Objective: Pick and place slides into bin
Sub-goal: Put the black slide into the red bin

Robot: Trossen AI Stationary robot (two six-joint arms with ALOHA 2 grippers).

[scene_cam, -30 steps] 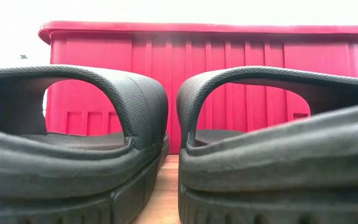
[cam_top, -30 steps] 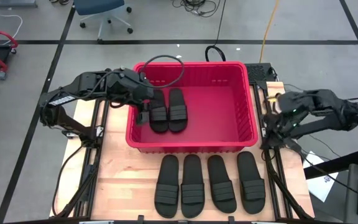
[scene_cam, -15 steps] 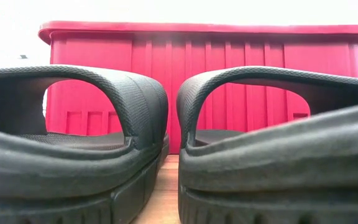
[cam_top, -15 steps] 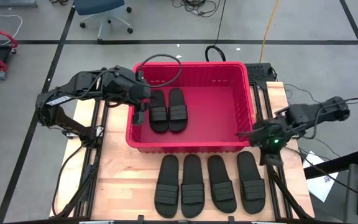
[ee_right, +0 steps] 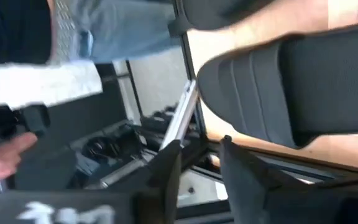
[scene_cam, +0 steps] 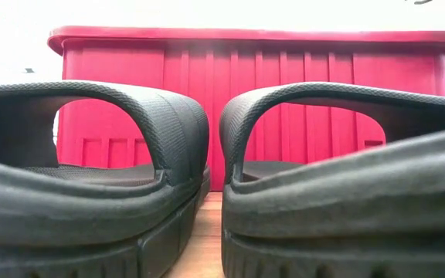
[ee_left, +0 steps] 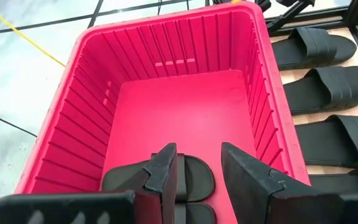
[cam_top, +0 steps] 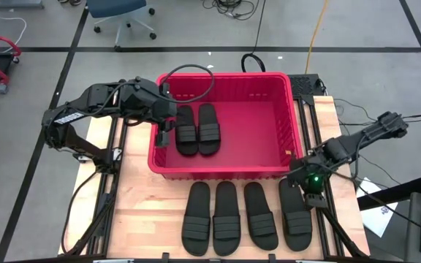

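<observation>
Two black slides (cam_top: 197, 129) lie side by side, soles down, on the floor of the red bin (cam_top: 225, 76), at its left end. Several more slides (cam_top: 243, 212) lie in a row on the wooden table in front of the bin. Two of them (scene_cam: 91, 177) fill the low view. My left gripper (cam_top: 165, 135) hangs open high above the bin's left end, well over the two slides (ee_left: 194, 177). My right gripper (cam_top: 298, 175) stands open at the far end of the rightmost slide (cam_top: 296, 215), whose ribbed strap (ee_right: 291, 93) lies ahead of its fingers.
The right half of the bin's floor (cam_top: 258, 131) is bare. A black cable (cam_top: 188, 73) loops over the bin's far left rim. Beyond the table, the right wrist view shows a person's hand (ee_right: 5, 155) and clothing.
My right gripper has swung from beside the bin's right wall toward the table's near edge and down, reaching the far end of the rightmost slide. The slides have not moved.
</observation>
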